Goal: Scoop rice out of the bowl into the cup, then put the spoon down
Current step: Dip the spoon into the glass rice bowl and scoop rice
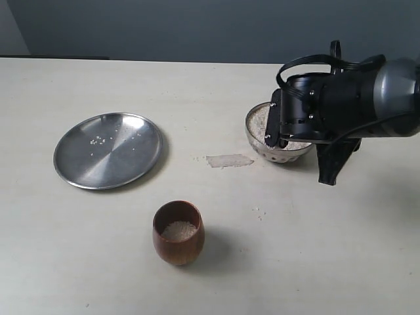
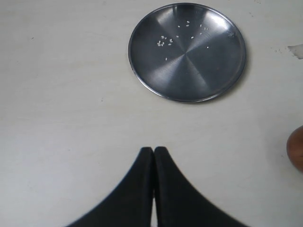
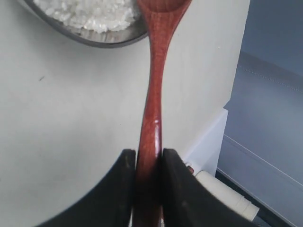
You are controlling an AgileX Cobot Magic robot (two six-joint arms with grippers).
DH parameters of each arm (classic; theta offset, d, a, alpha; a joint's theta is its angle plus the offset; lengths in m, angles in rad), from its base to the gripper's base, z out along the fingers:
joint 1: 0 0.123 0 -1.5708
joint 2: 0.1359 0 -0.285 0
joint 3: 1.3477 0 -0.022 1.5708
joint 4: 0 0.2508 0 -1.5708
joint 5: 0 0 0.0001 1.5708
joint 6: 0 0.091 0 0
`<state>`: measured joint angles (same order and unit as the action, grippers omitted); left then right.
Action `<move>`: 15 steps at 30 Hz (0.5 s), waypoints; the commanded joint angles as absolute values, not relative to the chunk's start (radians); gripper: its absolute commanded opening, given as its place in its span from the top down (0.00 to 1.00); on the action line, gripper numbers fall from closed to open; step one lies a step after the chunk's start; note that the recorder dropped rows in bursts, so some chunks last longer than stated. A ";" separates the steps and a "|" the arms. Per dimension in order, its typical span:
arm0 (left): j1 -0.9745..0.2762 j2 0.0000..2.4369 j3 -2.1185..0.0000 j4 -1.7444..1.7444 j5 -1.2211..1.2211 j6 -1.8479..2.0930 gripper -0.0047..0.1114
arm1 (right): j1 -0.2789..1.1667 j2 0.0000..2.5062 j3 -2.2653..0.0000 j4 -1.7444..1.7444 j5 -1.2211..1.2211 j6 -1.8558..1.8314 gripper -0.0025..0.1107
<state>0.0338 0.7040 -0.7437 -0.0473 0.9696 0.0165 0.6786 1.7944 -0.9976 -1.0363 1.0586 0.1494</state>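
My right gripper (image 3: pixel 148 153) is shut on the handle of the reddish-brown wooden spoon (image 3: pixel 155 75). The spoon's oval end reaches over the rim of the shiny metal bowl (image 3: pixel 113 39), beside a heap of white rice (image 3: pixel 90 13). In the exterior view the right arm's black wrist covers much of the bowl (image 1: pixel 262 139), and the spoon is hidden there. The wooden cup (image 1: pixel 178 233) stands upright near the front, with some rice (image 1: pixel 179 230) inside. My left gripper (image 2: pixel 154 151) is shut on nothing above bare table; it is out of the exterior view.
A flat steel plate (image 1: pixel 108 149) with a few loose grains lies at the left, also seen in the left wrist view as the plate (image 2: pixel 188 52). A torn strip of tape (image 1: pixel 229 160) and scattered grains (image 1: pixel 260 210) lie on the table between bowl and cup.
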 commanded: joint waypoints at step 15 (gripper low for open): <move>0.038 0.704 -0.749 -0.048 0.964 0.018 0.96 | 0.682 1.807 -1.003 -0.905 0.934 0.273 0.98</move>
<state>0.0338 0.7040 -0.7437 -0.0473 0.9696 0.0165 0.6786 1.8072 -0.9991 -0.9312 0.9599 0.2433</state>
